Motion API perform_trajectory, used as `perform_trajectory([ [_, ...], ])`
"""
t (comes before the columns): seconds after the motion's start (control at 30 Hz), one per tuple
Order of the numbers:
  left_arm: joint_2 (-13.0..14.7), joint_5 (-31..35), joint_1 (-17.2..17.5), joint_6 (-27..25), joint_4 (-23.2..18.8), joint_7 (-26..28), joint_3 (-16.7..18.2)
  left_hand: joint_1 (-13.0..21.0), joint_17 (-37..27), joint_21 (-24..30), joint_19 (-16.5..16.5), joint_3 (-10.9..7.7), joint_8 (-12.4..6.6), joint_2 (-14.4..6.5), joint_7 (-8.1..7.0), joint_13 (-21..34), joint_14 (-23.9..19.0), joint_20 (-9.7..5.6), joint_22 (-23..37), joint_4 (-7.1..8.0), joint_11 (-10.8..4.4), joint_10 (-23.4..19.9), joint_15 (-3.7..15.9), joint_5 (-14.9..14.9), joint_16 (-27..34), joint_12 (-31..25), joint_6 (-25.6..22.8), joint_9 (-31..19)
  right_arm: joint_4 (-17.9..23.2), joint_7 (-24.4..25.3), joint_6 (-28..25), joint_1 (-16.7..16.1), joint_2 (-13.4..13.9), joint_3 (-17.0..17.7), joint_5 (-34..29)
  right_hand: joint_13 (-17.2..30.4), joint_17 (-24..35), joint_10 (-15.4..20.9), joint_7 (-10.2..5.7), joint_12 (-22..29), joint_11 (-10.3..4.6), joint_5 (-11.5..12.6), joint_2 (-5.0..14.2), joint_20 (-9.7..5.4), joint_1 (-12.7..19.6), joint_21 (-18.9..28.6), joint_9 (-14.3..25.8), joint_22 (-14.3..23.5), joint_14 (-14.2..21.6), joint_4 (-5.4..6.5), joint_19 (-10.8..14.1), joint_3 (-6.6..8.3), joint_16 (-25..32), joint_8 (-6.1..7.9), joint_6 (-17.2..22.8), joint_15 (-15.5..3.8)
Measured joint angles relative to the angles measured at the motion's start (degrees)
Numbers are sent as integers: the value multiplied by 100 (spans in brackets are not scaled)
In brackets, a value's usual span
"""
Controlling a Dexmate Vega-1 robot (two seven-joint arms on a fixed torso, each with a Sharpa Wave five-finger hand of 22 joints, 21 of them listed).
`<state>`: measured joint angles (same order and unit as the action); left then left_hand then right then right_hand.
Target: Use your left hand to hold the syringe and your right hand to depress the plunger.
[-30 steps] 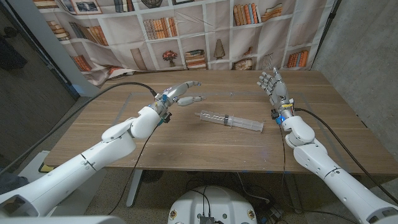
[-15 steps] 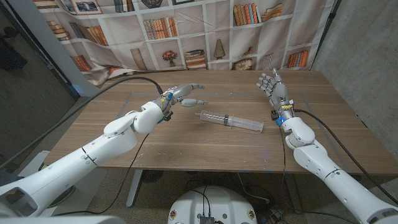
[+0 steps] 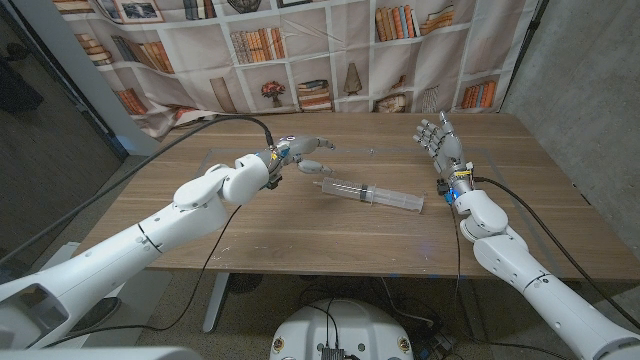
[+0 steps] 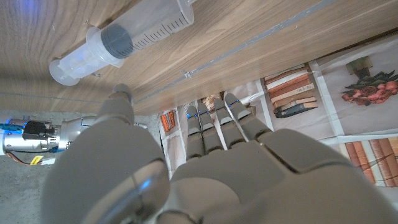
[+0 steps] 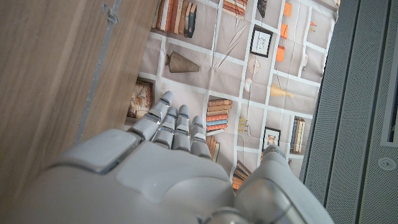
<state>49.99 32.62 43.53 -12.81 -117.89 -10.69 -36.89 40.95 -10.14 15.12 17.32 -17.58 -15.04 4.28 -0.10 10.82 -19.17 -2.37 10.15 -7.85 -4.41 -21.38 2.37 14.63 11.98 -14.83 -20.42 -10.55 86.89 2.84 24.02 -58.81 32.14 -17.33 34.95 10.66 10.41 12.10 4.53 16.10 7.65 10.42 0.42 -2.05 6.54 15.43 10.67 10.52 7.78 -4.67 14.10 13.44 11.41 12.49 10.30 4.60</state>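
Clear plastic syringe [image 3: 371,194] lying flat on the wooden table [image 3: 300,235], untouched. Left hand [image 3: 300,153] just beside its near tip, fingers apart, holding nothing; right hand [image 3: 438,137] well apart beyond the plunger end, upright, fingers spread, also empty. Best to lower the left hand over the barrel and close around the middle, leaving the plunger end free, judging by the layout. Left wrist view: dark plunger seal and graduation marks on the barrel [image 4: 121,40], too small to read from the head view.

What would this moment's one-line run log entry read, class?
left hand: open, fingers near syringe tip | right hand: open, upright, apart from syringe | syringe: lying on table, unheld
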Motion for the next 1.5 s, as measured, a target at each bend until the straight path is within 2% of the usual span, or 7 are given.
perform_trajectory([
  [0.23,-11,277,-286,-93,-53,-570,-152,128,0,17,60,15,0,21,-21,0,-93,3,0,-33,-59,-162,-15,21,0,0,-130,0,3,-20,0,-20,12,16,18,0,13,0,18,-22,0,0,0,0,0,0,0,0,0,0,0,0,0,0,36,0],
  [0.67,-160,675,-674,-91,-10,-1366,-421,250,0,-29,59,1,109,50,-68,-1,-55,3,0,-46,-102,-36,-23,43,-56,154,10,1,5,-73,0,-41,39,34,66,0,13,31,18,-22,-31,0,0,0,0,0,0,0,0,0,0,0,0,0,35,-1],
  [0.9,-282,766,-798,-8,129,-1553,-537,265,0,-51,59,1,109,38,-68,-1,-55,3,0,-46,-102,-36,-23,43,-56,154,9,1,8,-80,-4,-55,51,40,80,0,13,31,17,-22,-31,0,0,31,0,0,14,0,1,0,31,0,0,0,35,-1],
  [1.07,-376,901,-863,30,237,-1656,-617,331,-15,-50,59,1,109,103,-69,-1,-55,4,0,-46,-102,-36,-23,43,-56,154,9,1,32,-75,-19,-76,64,48,82,0,12,31,17,-44,-31,0,0,31,0,-8,14,0,17,0,31,0,0,0,35,9],
  [1.5,-552,929,-884,273,623,-1518,-728,381,-15,-50,121,1,109,51,-83,-1,-78,3,13,-46,-85,-126,-1,66,-55,154,-48,2,124,0,-78,-113,91,55,53,0,12,31,-5,-44,-31,0,0,31,0,-45,13,0,41,-25,31,-25,1,-22,57,21],
])
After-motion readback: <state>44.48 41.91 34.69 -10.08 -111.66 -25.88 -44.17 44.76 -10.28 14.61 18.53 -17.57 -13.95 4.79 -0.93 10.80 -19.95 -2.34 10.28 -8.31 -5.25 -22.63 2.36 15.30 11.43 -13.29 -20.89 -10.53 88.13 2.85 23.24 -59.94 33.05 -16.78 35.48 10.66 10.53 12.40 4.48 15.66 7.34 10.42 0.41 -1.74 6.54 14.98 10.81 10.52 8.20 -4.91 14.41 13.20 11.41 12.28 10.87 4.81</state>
